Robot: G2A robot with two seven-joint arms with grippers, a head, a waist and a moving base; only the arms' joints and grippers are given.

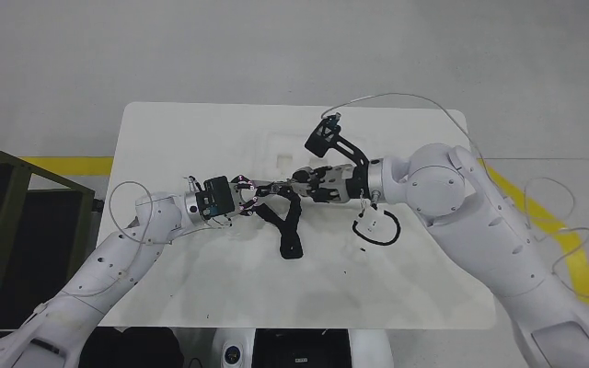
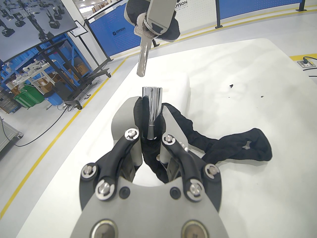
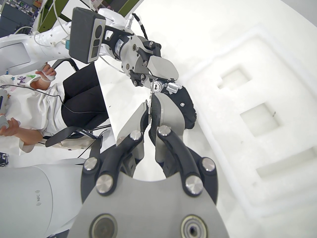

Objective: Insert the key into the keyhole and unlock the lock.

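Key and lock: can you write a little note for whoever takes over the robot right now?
Left pincer: shut on the lock, its keyhole facing the key.
Right pincer: shut on the key, tip aimed at the keyhole, a small gap between them.
Black chain: trails from the lock onto the table.
Done: both things gripped and nearly lined up.
Left to do: push the key in, turn it, open the lock.
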